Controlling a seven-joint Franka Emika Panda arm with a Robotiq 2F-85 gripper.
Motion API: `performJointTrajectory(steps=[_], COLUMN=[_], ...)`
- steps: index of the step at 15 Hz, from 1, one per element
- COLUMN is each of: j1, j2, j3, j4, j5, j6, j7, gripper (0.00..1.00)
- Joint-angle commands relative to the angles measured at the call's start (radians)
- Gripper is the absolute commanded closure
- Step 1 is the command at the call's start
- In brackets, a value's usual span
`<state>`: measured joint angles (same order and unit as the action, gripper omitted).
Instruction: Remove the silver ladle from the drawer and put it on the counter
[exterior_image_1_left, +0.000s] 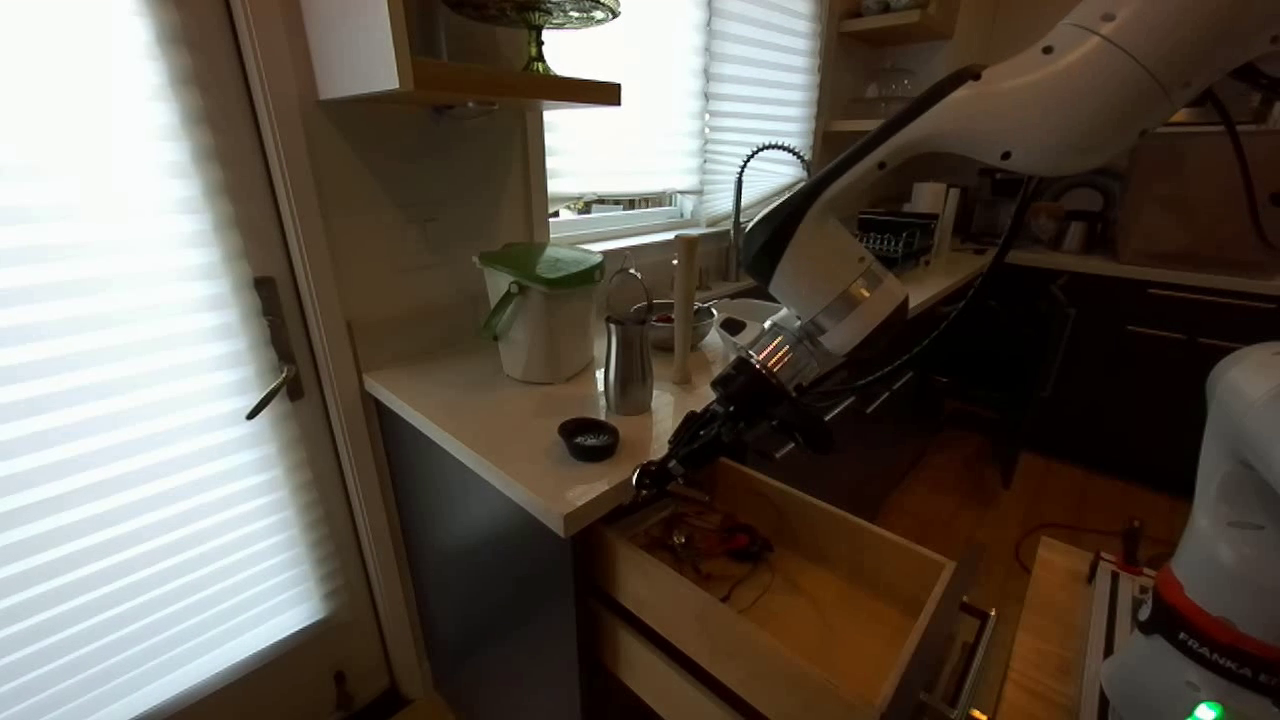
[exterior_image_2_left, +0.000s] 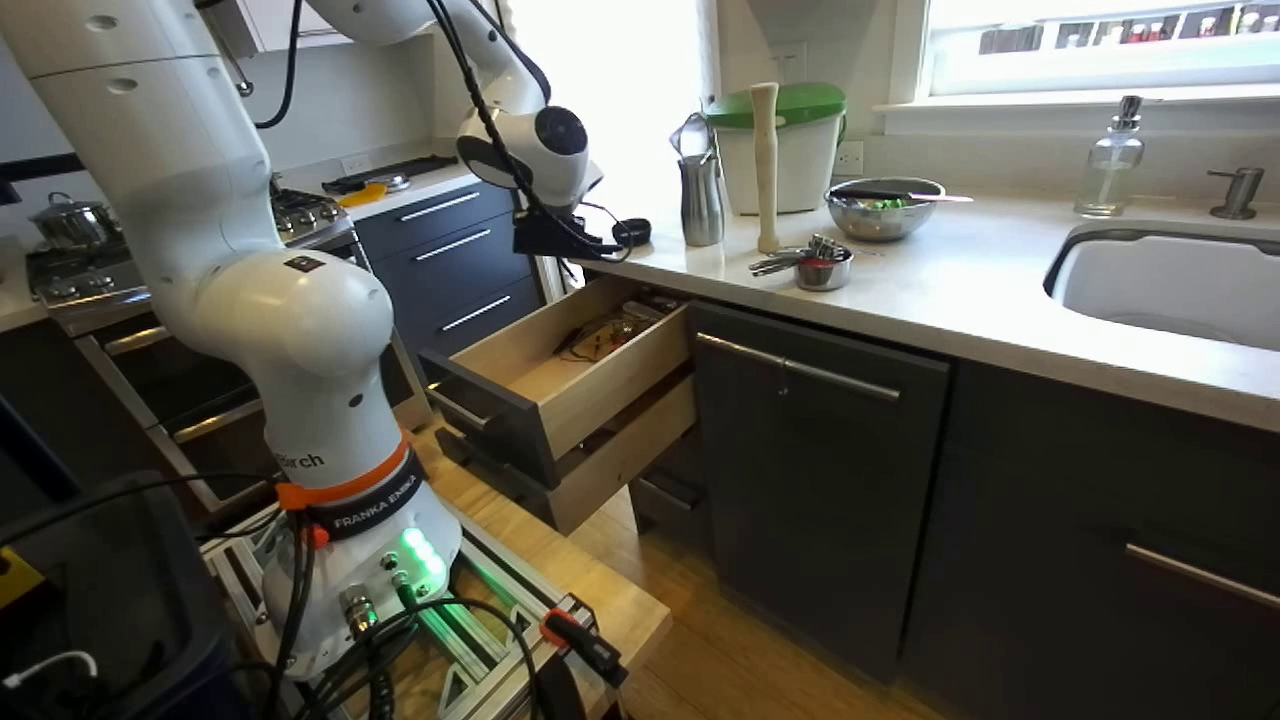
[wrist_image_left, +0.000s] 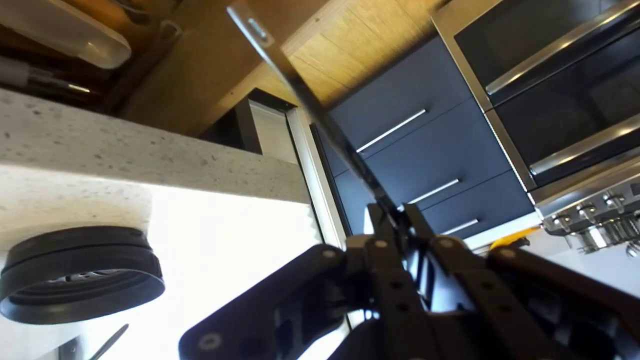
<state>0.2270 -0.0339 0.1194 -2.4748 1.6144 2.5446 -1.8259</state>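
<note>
Claw (wrist_image_left: 396, 222): black; clenched on the silver ladle (wrist_image_left: 322, 117) by its slim handle.
Ladle, position: in the air, tilted, slotted end free; in the wrist view that end shows against the drawer (exterior_image_1_left: 830, 615). Bowl end cannot be made out there.
Drawer: light wood inside, dark front; standing open beneath the claw. Contents: a jumble of cords and small items (exterior_image_1_left: 705, 540) at the inner end, too dim to itemise.
Tabletop (exterior_image_1_left: 480, 410): pale, thick square edge; corner just beside the claw in an exterior view.
Black bowl (exterior_image_1_left: 588, 440): small, on the tabletop near that corner.
Steel canister (exterior_image_1_left: 628, 370): upright, near the black bowl.
Wooden rod (exterior_image_1_left: 684, 310): upright, just beside the canister.
White bin (exterior_image_1_left: 548, 330): green-lidded, behind the canister.
Steel bowl (exterior_image_2_left: 882, 217): farther along, a long utensil (exterior_image_2_left: 930, 197) across its rim.
Dark blue drawers (wrist_image_left: 415, 150): stack of three, closed, well apart from the claw.
Oven (wrist_image_left: 540, 35): steel-framed, dark glass, beside them.
</note>
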Motion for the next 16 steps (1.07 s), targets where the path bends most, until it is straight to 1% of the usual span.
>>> performJointTrajectory(steps=[1,4,5,7,9,10,11,12,13,14,15,16], j1=[-0.027,-0.038,-0.043,-0.06,-0.088,-0.092,-0.066,-0.073,-0.076,-0.066,-0.065,-0.064], j2=[-0.071,-0.192,-0.226,-0.288,-0.31,-0.329,-0.271,-0.288,-0.298,-0.284,-0.287,-0.306], j3=[0.02,0.034,0.044,0.063,0.077,0.061,0.051,0.052,0.052,0.051,0.049,0.037], j4=[-0.055,-0.123,-0.149,-0.204,-0.242,-0.257,-0.197,-0.215,-0.227,-0.208,-0.191,-0.179], j5=[0.072,0.013,-0.066,-0.233,-0.386,-0.468,-0.353,-0.407,-0.429,-0.398,-0.36,-0.334], j6=[0.003,0.163,0.233,0.339,0.436,0.37,0.394,0.393,0.393,0.435,0.512,0.555], j7=[-0.1,-0.059,0.016,0.176,0.322,0.369,0.27,0.317,0.334,0.315,0.292,0.28], gripper=[0.97,0.97,0.97,0.97,0.97,0.97,0.89,0.89,0.97,0.97,0.97,0.97])
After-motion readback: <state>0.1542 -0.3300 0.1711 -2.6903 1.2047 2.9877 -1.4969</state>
